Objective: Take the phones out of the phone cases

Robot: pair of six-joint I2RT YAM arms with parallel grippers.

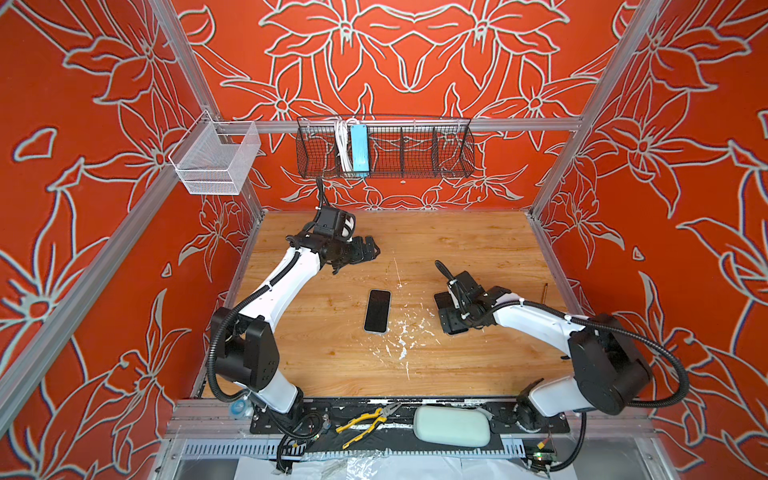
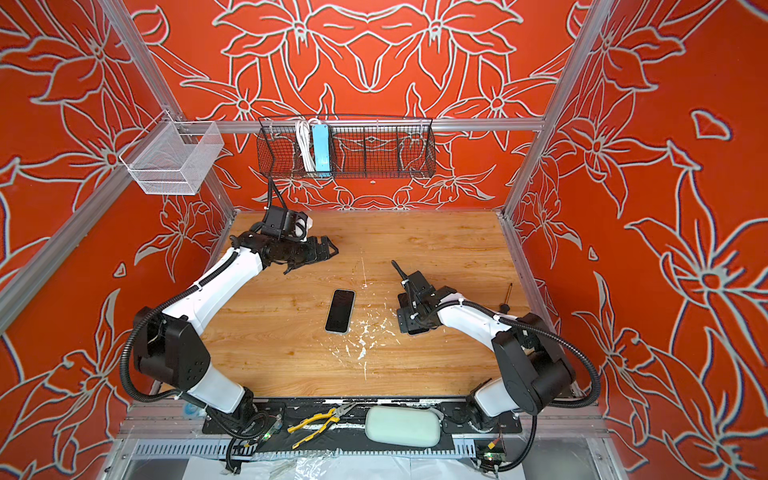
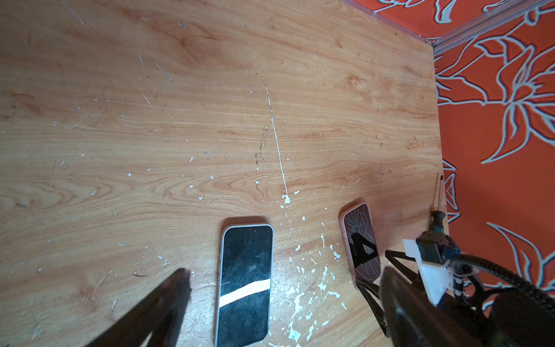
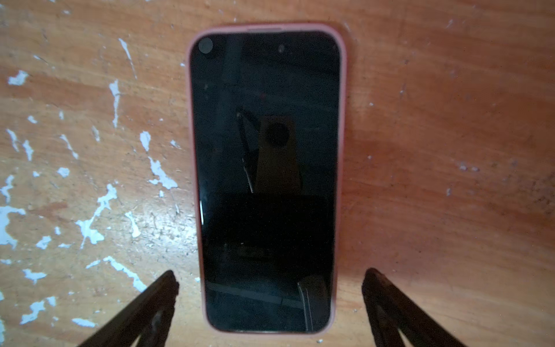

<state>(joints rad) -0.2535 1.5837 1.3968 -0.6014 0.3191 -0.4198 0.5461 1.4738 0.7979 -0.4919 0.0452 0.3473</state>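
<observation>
Pink phone case (image 4: 264, 27) shows only in wrist views.

Glossy glass phone screen (image 4: 267, 180) in matt pink case (image 4: 228, 27) on scuffed wooden table (image 4: 435, 120).

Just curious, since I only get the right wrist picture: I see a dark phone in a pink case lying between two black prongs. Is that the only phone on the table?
Observer: No. A second phone, with a pale rim, lies screen up in the middle of the table, to the left of the right pincer.
Visitor: And where is the other arm?
Observer: The left pincer hangs open over the table's far left part, clear of that second phone.
Visitor: Any tools lying about?
Observer: A screwdriver lies by the table's right edge.
</observation>
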